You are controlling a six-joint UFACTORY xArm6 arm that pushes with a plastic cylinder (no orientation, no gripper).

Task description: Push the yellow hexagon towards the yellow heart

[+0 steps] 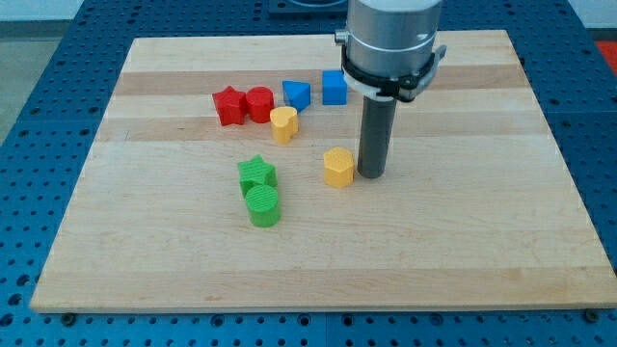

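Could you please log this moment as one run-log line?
my tip: right of, against yellow hexagon | yellow heart: up-left, apart | push: not finished

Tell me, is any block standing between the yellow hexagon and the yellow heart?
No visible block does. The yellow hexagon has bare board up-left to the yellow heart; my tip sits at its right.

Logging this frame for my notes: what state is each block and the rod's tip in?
Yellow hexagon: flat on board, just left of my tip.
My tip: down at the board, beside the hexagon's right side.
Yellow heart: flat, up-left of the hexagon, apart.
Red star, red cylinder: side by side.
Green star, green cylinder: touching.
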